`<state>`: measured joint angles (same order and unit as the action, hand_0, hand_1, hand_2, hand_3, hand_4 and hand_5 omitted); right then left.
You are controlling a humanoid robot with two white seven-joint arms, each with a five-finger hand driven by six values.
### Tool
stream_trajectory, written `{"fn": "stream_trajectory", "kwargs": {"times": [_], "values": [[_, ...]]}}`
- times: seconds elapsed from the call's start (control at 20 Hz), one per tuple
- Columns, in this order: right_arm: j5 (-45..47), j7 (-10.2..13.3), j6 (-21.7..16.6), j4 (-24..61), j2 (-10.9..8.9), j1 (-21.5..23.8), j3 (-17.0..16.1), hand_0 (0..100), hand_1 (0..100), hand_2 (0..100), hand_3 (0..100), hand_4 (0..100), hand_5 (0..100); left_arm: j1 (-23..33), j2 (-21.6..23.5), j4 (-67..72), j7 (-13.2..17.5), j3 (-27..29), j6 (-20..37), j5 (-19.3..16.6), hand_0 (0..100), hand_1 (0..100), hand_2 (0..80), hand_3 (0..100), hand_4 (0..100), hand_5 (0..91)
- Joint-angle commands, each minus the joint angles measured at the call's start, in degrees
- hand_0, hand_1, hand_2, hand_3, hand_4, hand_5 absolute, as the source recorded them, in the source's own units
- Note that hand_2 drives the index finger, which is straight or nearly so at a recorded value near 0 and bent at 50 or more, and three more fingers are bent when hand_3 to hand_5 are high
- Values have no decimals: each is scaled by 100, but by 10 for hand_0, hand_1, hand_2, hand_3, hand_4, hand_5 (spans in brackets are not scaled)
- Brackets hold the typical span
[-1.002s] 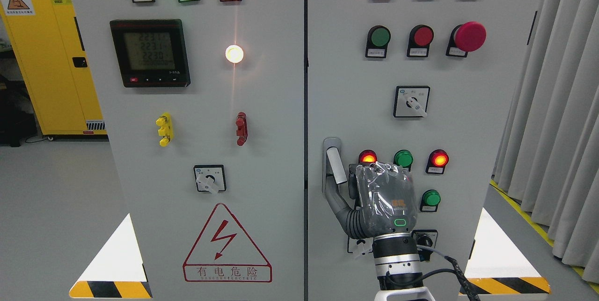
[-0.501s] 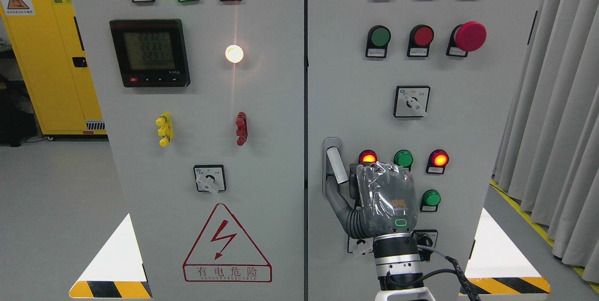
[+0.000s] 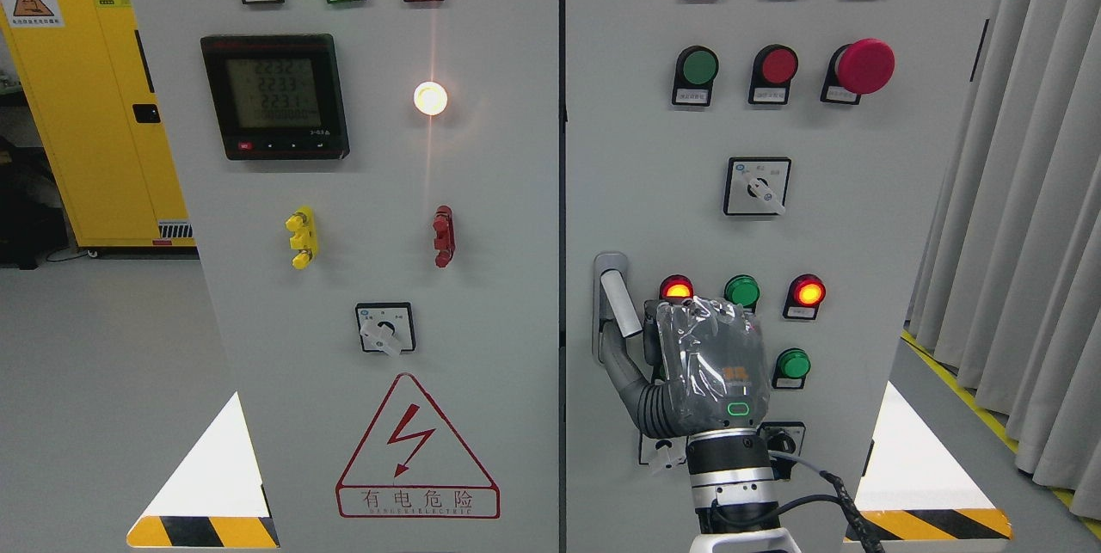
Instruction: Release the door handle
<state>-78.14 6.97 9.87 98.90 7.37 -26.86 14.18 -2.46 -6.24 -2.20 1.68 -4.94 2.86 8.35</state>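
Note:
The silver door handle (image 3: pixel 617 302) sits at the left edge of the right cabinet door (image 3: pixel 860 235), its lever tilted slightly out. My right hand (image 3: pixel 712 364), wrapped in clear plastic, comes up from the bottom edge just right of the handle, back of the hand toward the camera. Its thumb (image 3: pixel 621 368) is spread wide to the upper left, and the tip lies against the lever's lower end. The other fingers are mostly hidden behind the hand and do not wrap the lever. My left arm is out of view.
Lit and unlit push buttons (image 3: pixel 741 291), a rotary switch (image 3: pixel 757 187) and a red mushroom stop button (image 3: pixel 864 66) surround the hand. The left door carries a meter (image 3: pixel 275 97). A yellow cabinet (image 3: pixel 77 97) stands far left and grey curtains (image 3: pixel 1024 192) hang at the right.
My right hand has drifted a few pixels to the right. The handle and door have not moved.

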Motion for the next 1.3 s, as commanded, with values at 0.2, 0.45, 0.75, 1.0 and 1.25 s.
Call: {"fn": "stream_trajectory", "kwargs": {"times": [0.2,0.45,0.75,1.0,1.25], "values": [[0,6,-12,51,-8,15,-65,635,442,928,1000,964,905,0,0,0,-1,2,4,0,120,556,0,0,0,0],[0,6,-12,51,-8,6,-73,627,443,928,1000,963,904,0,0,0,-1,2,4,0,120,556,0,0,0,0],[0,15,-12,59,-8,6,-91,615,451,928,1000,963,905,0,0,0,-1,2,4,0,120,556,0,0,0,0],[0,15,-12,59,-17,15,-100,605,456,927,1000,965,904,0,0,0,-1,2,4,0,120,556,0,0,0,0],[0,24,-12,68,-17,15,-109,588,461,927,1000,964,905,0,0,0,-1,2,4,0,120,556,0,0,0,0]]}}
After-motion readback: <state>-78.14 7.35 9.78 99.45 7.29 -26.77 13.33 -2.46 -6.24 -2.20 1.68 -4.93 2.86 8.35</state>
